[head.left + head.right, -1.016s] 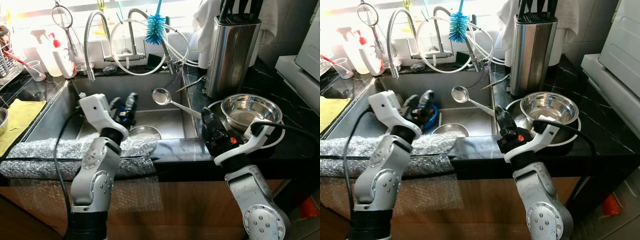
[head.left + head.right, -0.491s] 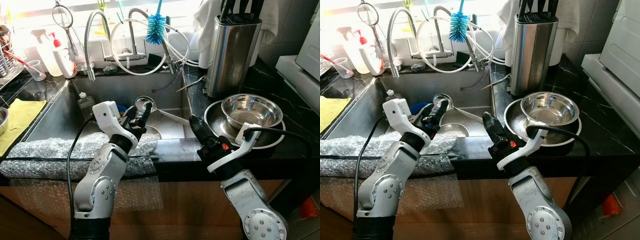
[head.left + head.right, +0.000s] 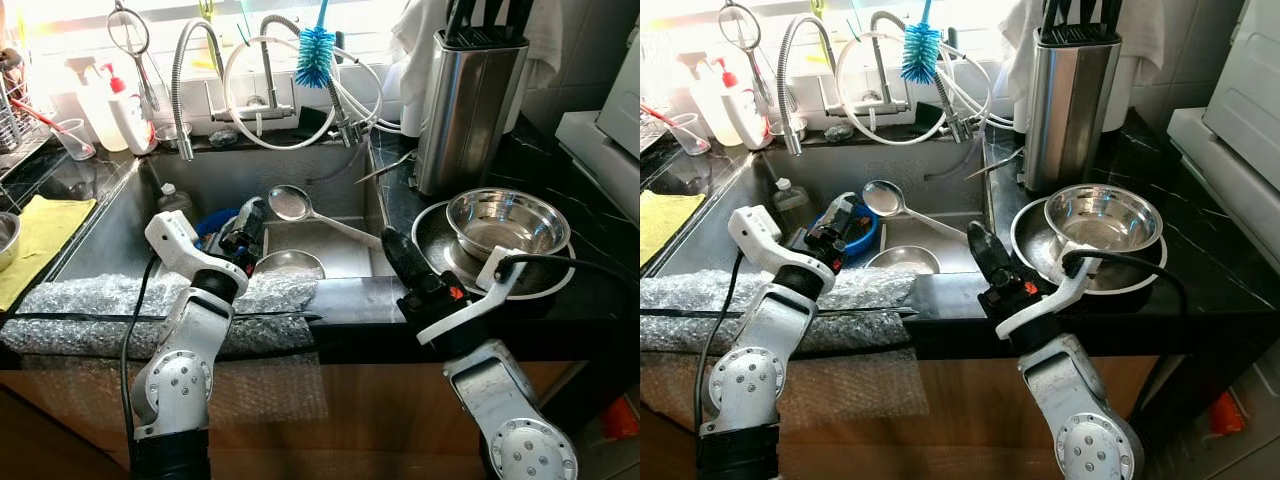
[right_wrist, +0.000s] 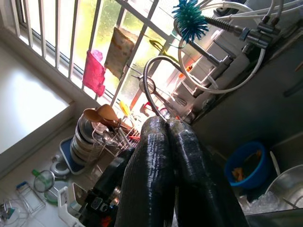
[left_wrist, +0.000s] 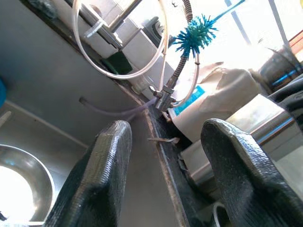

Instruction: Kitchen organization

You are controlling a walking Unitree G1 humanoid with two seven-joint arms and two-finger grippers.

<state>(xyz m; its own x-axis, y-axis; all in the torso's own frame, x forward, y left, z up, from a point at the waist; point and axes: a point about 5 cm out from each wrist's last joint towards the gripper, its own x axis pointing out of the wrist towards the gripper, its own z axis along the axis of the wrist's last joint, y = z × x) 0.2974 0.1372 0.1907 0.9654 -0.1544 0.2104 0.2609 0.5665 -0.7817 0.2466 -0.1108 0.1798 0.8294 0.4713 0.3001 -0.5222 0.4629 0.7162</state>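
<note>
Nearest me, bubble wrap is draped over the front edge of the worktop, at about 8 o'clock in the head view. My right tool sits at the sink's front-right corner, approx 5 o'clock, fingers closed on the ladle's handle. My left tool reaches over the wrap into the sink, fingers spread apart and empty per its wrist cam.

Just beyond the left tool, a small steel bowl lies on the sink floor, w/ a blue bowl beside it at 9 o'clock. Next back, the ladle: cup held in the air over the basin, handle slanting up toward the worktop edge at 3 o'clock.

The ladle is already in my right tool. Judging by looks: light, rigid, polished steel, prob wet, so slippery. I clamp the thin handle, not the round cup, which would skid out.

Further right on the worktop, a steel mixing bowl sits nested in a pan; beyond, knife block. Farthest: faucet and blue brush at 12 o'clock.
</note>
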